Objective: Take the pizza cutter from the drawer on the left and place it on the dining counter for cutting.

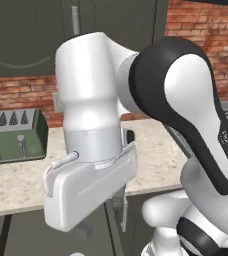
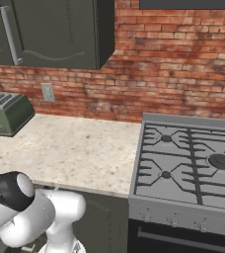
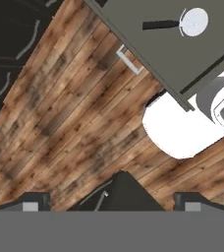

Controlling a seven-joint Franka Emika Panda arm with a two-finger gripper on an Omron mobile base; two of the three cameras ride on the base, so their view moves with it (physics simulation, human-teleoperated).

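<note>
In the hand view I look straight down past my gripper (image 3: 111,202). Its two dark fingertips (image 3: 33,202) stand far apart at the bottom, open, with nothing between them. The drawer (image 3: 148,49) is pulled out at the upper right, grey inside, with its short silver bar handle (image 3: 129,60) on the front edge. The pizza cutter (image 3: 160,24) lies flat in the drawer, its thin black handle pointing left and its round silver wheel (image 3: 193,22) at the right. The gripper is well above the cutter and off to one side. The dining counter is out of view.
A beige worktop (image 2: 70,148) runs along the red brick wall, with a green toaster (image 1: 13,135) at its left and a gas stove (image 2: 193,163) at its right. Below the hand are the wooden floor (image 3: 70,123) and dark cabinet doors (image 3: 6,44).
</note>
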